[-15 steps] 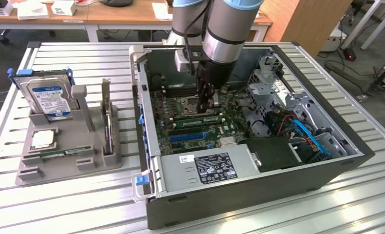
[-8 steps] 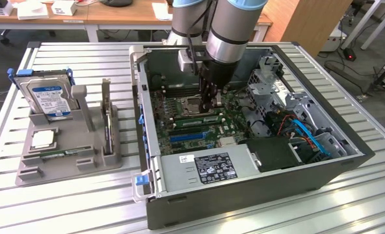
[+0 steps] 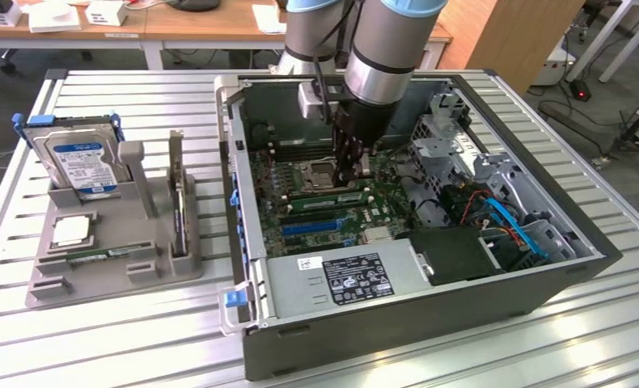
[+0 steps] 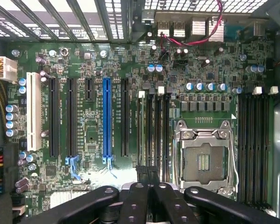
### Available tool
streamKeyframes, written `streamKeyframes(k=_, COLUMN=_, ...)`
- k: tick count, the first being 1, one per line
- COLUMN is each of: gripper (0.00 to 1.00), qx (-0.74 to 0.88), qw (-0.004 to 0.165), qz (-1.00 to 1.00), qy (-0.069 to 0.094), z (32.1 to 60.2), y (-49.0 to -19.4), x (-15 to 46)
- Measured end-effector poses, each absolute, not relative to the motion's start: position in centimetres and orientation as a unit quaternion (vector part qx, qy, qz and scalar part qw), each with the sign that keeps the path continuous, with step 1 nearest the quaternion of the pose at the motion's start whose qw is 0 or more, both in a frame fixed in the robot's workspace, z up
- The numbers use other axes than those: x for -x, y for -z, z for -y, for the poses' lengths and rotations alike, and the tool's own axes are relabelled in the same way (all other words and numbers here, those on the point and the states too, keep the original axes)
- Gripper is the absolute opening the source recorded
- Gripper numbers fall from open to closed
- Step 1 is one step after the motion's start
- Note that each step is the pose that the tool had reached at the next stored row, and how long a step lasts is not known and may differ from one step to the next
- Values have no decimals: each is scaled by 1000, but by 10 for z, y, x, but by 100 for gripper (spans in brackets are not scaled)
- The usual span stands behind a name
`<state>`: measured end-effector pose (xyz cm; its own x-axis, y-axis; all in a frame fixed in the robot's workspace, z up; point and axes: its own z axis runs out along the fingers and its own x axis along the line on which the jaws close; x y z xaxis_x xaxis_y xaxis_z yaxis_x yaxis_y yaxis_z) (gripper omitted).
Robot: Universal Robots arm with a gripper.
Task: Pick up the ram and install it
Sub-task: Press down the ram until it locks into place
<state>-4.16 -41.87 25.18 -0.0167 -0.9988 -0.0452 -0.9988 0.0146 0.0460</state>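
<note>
Reading from the exterior view's left: a grey holder [image 3: 115, 279] sits on the slatted metal table [image 3: 103, 339]. It carries an upright hard drive [image 3: 82, 162] with a blue-and-white label, a small square silver processor chip [image 3: 71, 231] lying flat, and a dark expansion card [image 3: 176, 194] standing on edge.

Beside the holder lies an open computer case [image 3: 406, 323], side panel off. A labelled power supply [image 3: 341, 275] occupies its near end, with the green motherboard [image 3: 298, 174] beyond.

The arm reaches down into the middle of the case, and the gripper [image 3: 352, 174] hangs low over the board next to the empty processor socket [image 3: 319, 170]. The fingertips are pressed together with no gap between them.

The ram [image 3: 322, 198] — a long, narrow green stick — stands on its edge in a memory slot just beside the socket, directly under the fingertips. Whether the tips touch it cannot be told.

In the wrist view the closed gripper [image 4: 147, 175] lines up with one end of the ram [image 4: 141, 126]. The stick runs between a blue expansion slot [image 4: 106, 116] and the socket [image 4: 203, 161].

At the exterior view's right, blue cables [image 3: 514, 222] curl past the metal drive bays.
</note>
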Motion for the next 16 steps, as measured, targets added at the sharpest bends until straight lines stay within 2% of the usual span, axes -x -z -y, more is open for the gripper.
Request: streamKeyframes(k=16, gripper=9, qx=701, qw=0, qz=-712, qy=-32, z=419, y=-243, x=41)
